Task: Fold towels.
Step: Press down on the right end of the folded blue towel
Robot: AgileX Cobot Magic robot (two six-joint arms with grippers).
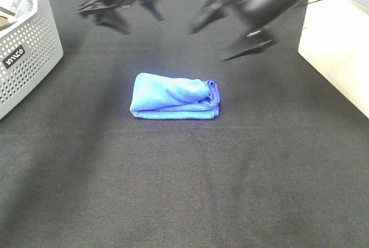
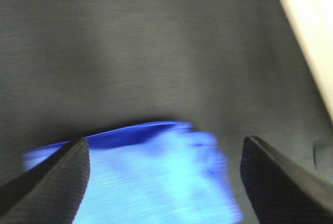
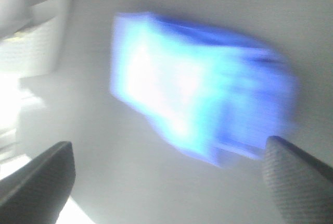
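Observation:
A blue towel (image 1: 174, 96) lies folded into a small thick rectangle on the black cloth in the middle of the table. My left gripper (image 1: 137, 14) hangs open and empty behind it, to the left. My right gripper (image 1: 228, 37) hangs open and empty behind it, to the right. Both are blurred in the high view and clear of the towel. The towel shows blurred between the open fingers in the left wrist view (image 2: 156, 174). It also shows blurred and overexposed in the right wrist view (image 3: 197, 109).
A grey perforated basket (image 1: 26, 46) stands at the far left with light cloth inside. A pale wooden box (image 1: 337, 46) stands at the right edge. The table is covered by a black cloth (image 1: 184, 190).

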